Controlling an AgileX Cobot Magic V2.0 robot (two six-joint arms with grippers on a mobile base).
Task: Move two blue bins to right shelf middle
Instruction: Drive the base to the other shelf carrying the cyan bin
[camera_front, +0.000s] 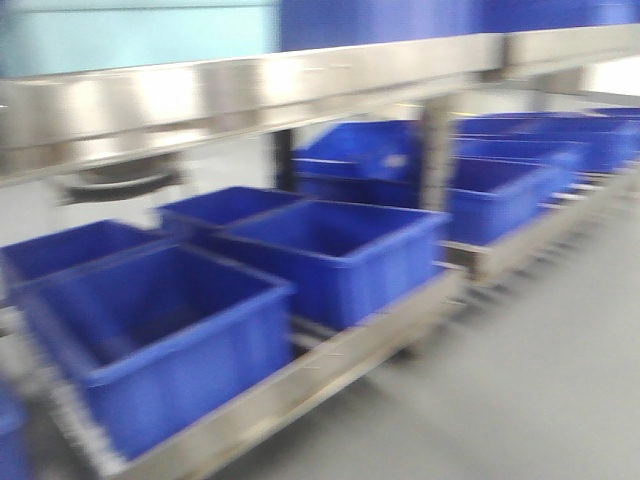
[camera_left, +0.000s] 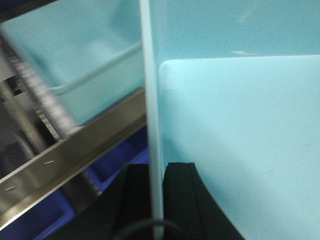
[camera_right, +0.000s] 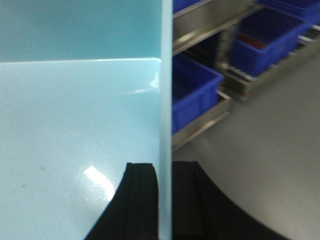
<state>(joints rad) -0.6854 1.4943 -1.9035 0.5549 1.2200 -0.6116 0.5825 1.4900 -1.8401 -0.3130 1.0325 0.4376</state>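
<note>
Thin wall of pale blue bin (camera_left: 240, 130) pinched tight in left gripper (camera_left: 157, 175); other wall in right gripper (camera_right: 164, 172). Bin hangs beside steel shelf (camera_front: 200, 95). Hard, smooth plastic, maybe slippery; looks empty and light. Best hold: rims, both sides.

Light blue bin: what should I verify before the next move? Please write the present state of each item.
1. Left gripper closed on the light blue bin wall: ok.
2. Right gripper closed on the bin wall: ok.
3. Bin interior free of objects: ok in the visible part.
4. Front view sharp enough to judge the steel shelf: not ok, it is blurred.
5. Free place on the target level: cannot tell; the lower level holds dark blue bins.
6. Bin held level: cannot tell.
</note>
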